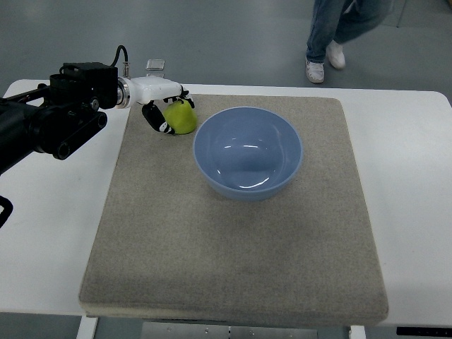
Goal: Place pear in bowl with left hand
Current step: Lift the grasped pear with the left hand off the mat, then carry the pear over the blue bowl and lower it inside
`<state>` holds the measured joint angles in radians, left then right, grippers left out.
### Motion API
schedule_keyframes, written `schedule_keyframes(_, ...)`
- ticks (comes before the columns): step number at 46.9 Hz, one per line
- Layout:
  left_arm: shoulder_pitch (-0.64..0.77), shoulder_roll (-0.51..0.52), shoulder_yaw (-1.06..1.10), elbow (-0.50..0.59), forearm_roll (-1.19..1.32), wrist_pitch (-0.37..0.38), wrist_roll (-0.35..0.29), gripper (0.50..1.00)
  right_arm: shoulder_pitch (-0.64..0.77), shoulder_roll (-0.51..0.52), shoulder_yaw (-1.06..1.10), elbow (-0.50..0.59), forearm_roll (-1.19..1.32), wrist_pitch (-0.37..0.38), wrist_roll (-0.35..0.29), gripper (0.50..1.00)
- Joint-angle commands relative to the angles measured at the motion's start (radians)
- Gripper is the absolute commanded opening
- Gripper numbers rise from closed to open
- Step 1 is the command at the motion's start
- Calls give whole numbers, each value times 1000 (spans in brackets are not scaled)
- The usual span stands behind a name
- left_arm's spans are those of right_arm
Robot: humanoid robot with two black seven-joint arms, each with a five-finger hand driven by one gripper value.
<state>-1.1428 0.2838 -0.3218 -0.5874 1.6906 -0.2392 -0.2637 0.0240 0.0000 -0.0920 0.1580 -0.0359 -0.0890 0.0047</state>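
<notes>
Left hand [164, 106], white with dark fingers, curled around the small yellow-green pear [181, 118], over the far left part of the beige fabric mat [233, 247]. Just right of hand: round pale blue plastic bowl [248, 152] on mat. Beyond the white table [409, 176], a person's legs [332, 35].

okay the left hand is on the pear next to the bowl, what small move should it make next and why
Probably lift slightly: the left hand has its fingers around the pear, which sits low on the mat beside the blue bowl, whose rim must be cleared.
</notes>
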Motion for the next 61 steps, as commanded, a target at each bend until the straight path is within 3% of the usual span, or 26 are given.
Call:
schedule_keyframes(1, 0, 0, 0, 0, 0, 0, 0, 553, 1, 0, 0, 0, -1, 0, 0, 924)
schedule_keyframes(4, -2, 2, 0, 0, 0, 0, 0, 500, 1, 0, 0, 0, -1, 0, 0, 924)
schedule_keyframes(17, -15, 18, -10, -6, -2, -2, 1, 500, 1, 0, 0, 0, 1, 0, 0, 924)
schedule_keyframes(35, -46, 98, -57, -98, -19, -34, -2, 500, 1, 0, 0, 0, -1, 0, 0, 924)
schedule_keyframes(46, -43, 167, -135, -279, -38, -46, 0, 500, 1, 0, 0, 0, -1, 0, 0, 924)
schedule_keyframes(61, -26, 299, -157, -624, -132, -189, 0, 500, 1, 0, 0, 0, -1, 0, 0, 926)
